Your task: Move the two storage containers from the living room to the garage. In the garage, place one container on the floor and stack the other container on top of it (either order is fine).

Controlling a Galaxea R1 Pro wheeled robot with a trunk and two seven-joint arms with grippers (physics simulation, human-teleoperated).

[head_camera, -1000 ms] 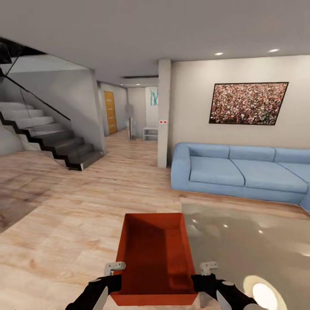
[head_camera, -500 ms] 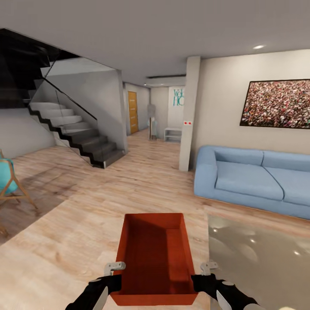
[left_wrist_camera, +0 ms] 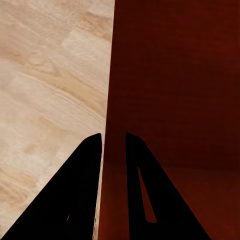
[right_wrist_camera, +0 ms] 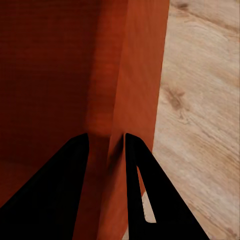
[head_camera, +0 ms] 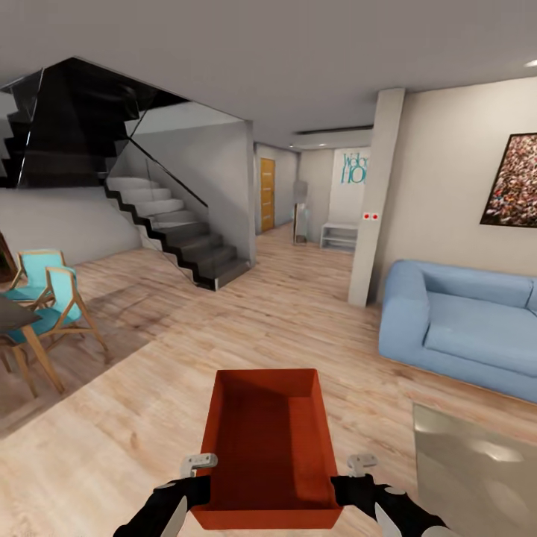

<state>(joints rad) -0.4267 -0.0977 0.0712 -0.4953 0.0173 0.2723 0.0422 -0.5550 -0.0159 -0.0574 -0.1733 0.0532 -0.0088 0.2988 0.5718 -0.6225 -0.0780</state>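
An orange-red storage container [head_camera: 268, 440] hangs above the light wood-plank floor of the living room, held between both arms low in the head view. My left gripper [head_camera: 200, 477] is shut on its left wall [left_wrist_camera: 107, 125], one finger [left_wrist_camera: 82, 170] outside and one inside. My right gripper [head_camera: 350, 477] is shut on the right wall [right_wrist_camera: 112, 125] the same way, with a finger [right_wrist_camera: 140, 175] on the outer face. The bin is empty inside.
A blue sofa [head_camera: 470, 328] stands at the right, a pillar [head_camera: 373, 201] beside it. A grey rug [head_camera: 477, 477] lies low right. Dark stairs [head_camera: 186, 239] rise at the left; turquoise chairs [head_camera: 56, 298] and a table stand far left. A hallway [head_camera: 298, 224] opens ahead.
The whole picture has shifted right as the camera turned left: sofa and painting slid toward the right edge, stairs moved to the middle, chairs came into view. The container stays held the same.
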